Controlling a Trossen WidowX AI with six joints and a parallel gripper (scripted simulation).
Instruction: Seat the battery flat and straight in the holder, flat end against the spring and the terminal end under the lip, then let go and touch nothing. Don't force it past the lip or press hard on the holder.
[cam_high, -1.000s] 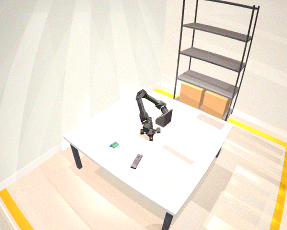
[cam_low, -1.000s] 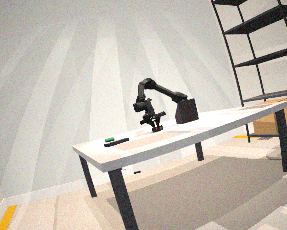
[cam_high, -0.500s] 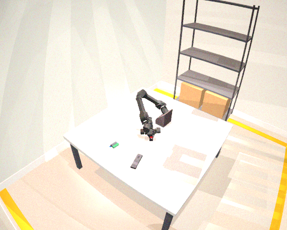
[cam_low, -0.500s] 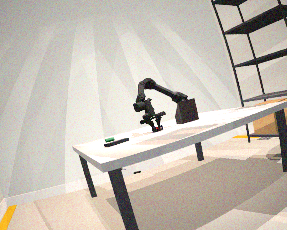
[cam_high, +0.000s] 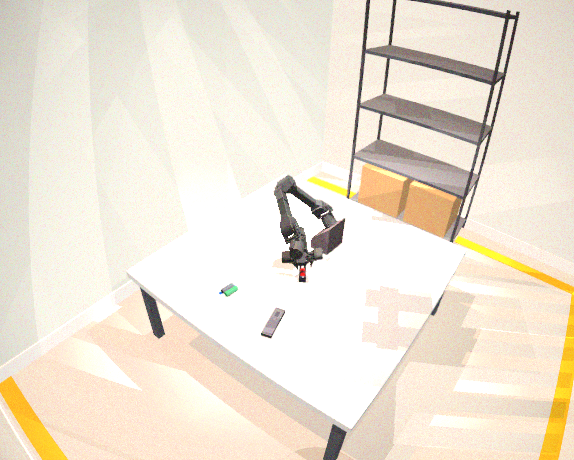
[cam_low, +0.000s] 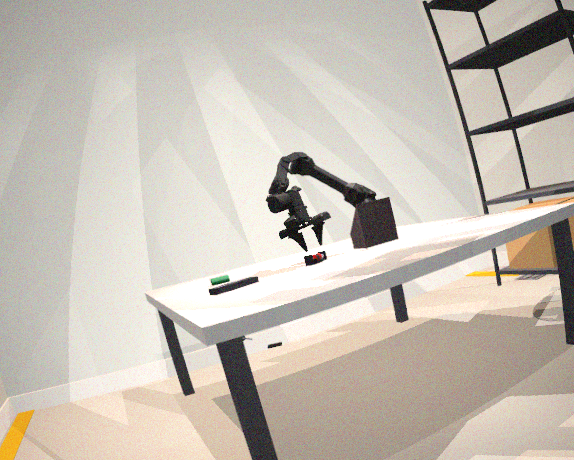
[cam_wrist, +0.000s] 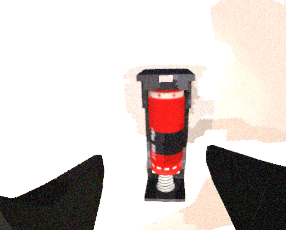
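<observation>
The red battery (cam_high: 302, 273) (cam_low: 317, 257) (cam_wrist: 166, 111) with a black band lies lengthwise in the black holder (cam_low: 307, 260) (cam_wrist: 165, 197). In the wrist view it looks straight between the side walls. Its flat end meets the coiled spring (cam_wrist: 165, 183); its plus-marked end reaches the lip (cam_wrist: 166, 79), and the terminal tip is hidden beneath. Whether it sits fully down is hard to tell. My gripper (cam_low: 313, 247) (cam_wrist: 155, 158) is open, with one finger on each side, apart from the battery. In the exterior view the fingertips are just above the holder.
A green cylinder (cam_high: 230, 290) (cam_low: 220, 280) lies beside a small grey piece (cam_high: 227, 287) towards the table's left edge. A dark remote-like bar (cam_high: 273, 322) (cam_low: 233, 285) lies nearer the front. A dark brown block (cam_high: 330, 238) (cam_low: 375, 222) stands by the arm's base.
</observation>
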